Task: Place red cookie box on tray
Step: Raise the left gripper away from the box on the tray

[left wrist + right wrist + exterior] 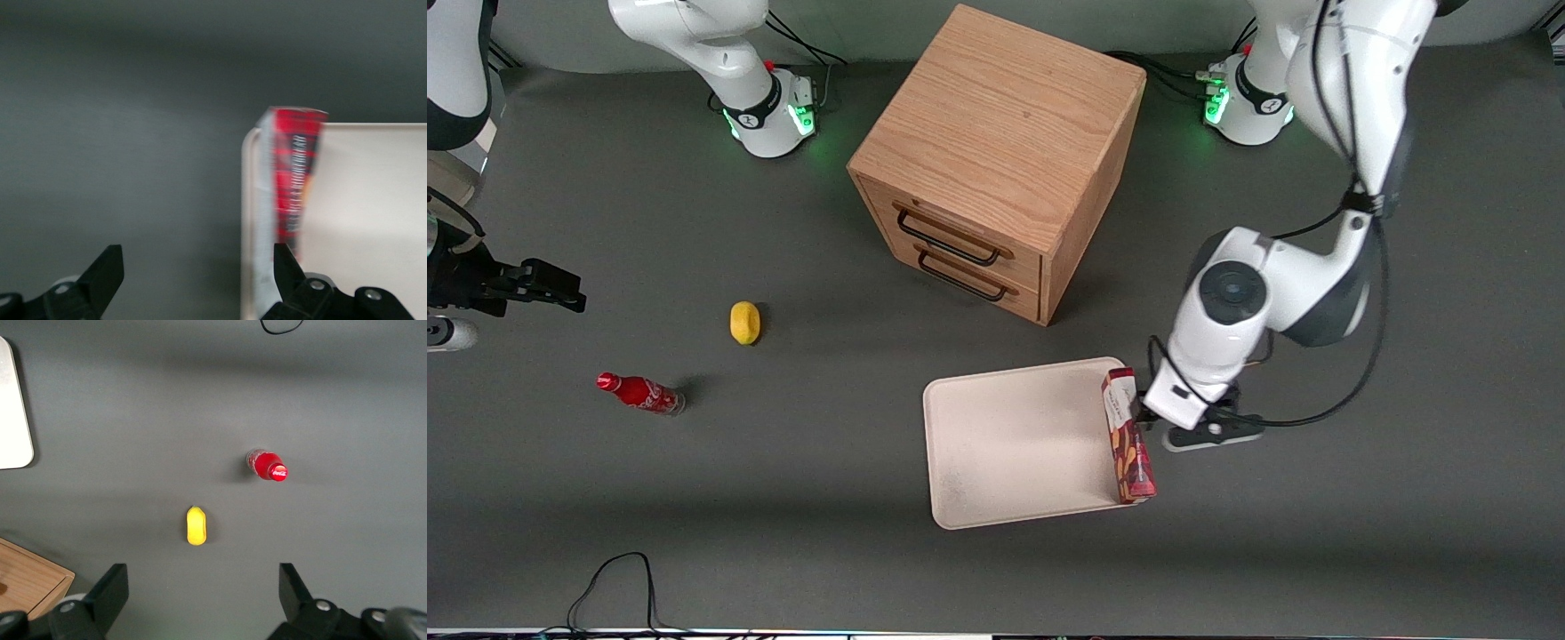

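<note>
The front view looked steeply down from high up, taking in the whole table. The left wrist view sat low and close, facing past the spread gripper (198, 277) at the tray (373, 200) edge and red cookie box (293, 180). The right wrist view looked down on the open table, with a corner of the tray, which the other views shared, at its left edge.

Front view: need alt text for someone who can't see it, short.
A red cookie box stands on its long edge at the rim of a cream tray, with the left arm's open gripper right beside it. A wooden two-drawer cabinet stands farther from the camera; a yellow lemon-like object and a small red bottle lie toward the parked arm's end.
</note>
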Controlling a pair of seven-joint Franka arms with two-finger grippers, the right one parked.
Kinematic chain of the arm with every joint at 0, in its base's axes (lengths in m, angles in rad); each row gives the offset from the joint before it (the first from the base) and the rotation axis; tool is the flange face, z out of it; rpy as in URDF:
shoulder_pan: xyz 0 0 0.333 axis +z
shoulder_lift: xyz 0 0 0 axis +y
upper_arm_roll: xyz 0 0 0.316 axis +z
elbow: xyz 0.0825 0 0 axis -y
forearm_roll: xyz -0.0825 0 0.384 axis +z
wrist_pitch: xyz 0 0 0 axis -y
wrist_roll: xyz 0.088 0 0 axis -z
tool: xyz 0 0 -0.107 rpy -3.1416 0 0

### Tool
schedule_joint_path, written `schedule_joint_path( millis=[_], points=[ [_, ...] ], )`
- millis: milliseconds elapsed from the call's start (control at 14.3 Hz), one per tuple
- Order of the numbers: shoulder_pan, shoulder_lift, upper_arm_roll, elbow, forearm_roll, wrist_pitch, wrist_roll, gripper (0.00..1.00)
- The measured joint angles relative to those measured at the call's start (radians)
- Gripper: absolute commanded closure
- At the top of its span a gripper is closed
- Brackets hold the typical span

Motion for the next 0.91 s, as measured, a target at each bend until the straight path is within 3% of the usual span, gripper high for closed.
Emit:
schedule_joint_path(
  millis=[280,629,909],
  points=[
    [0.101,-0.104,0.001,0.051,-0.110,-0.274,0.220,0.00],
    [0.270,-0.231,0.003,0.108,-0.198,-0.593,0.433,0.00],
    [0.322,-0.398,0.043,-0.001,-0.229,-0.640,0.480,0.00]
  ],
)
